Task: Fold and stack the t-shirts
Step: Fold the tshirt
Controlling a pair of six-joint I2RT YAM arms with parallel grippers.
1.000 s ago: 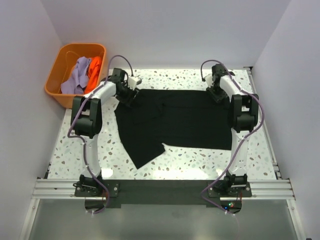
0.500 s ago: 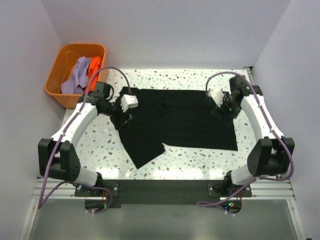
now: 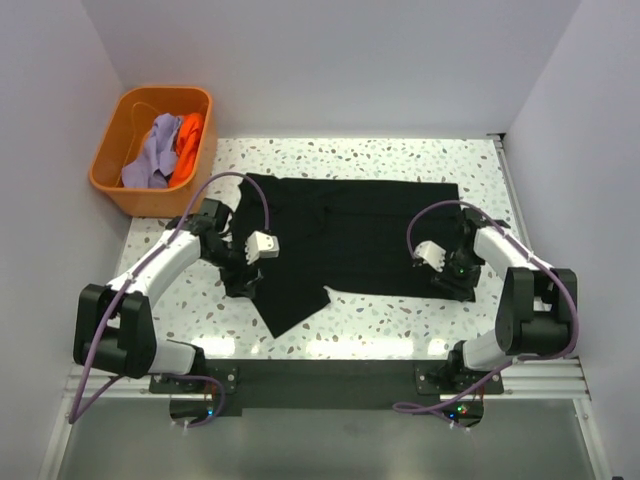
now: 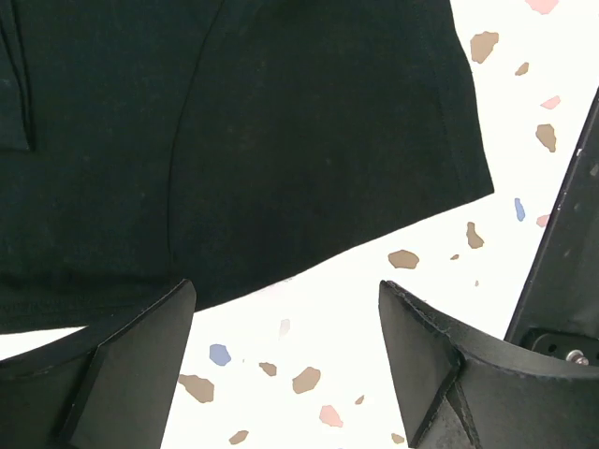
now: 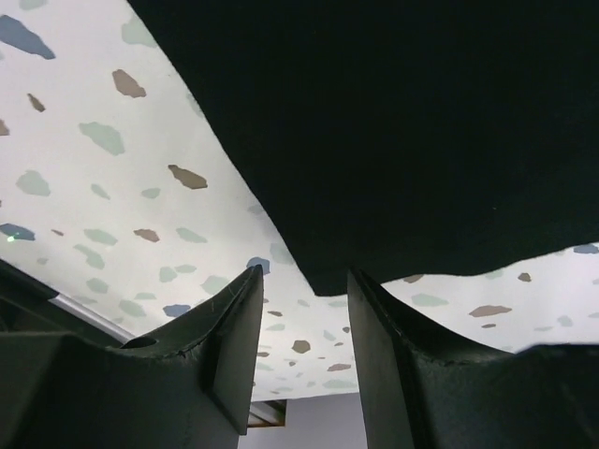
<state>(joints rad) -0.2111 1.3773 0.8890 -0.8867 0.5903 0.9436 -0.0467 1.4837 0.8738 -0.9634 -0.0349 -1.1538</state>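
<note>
Left tool (image 3: pixel 243 285), right tool (image 3: pixel 456 284) drawn nearward, low over black t-shirt (image 3: pixel 360 230) edge.

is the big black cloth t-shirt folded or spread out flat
Spread out: the large black cloth t-shirt lies flat and wide across the speckled table, one sleeve jutting toward the near left.

A lab robot test cell: plain white walls (image 3: pixel 330 70) enclose a speckled table (image 3: pixel 380 320) with an aluminium rail (image 3: pixel 110 375).
</note>
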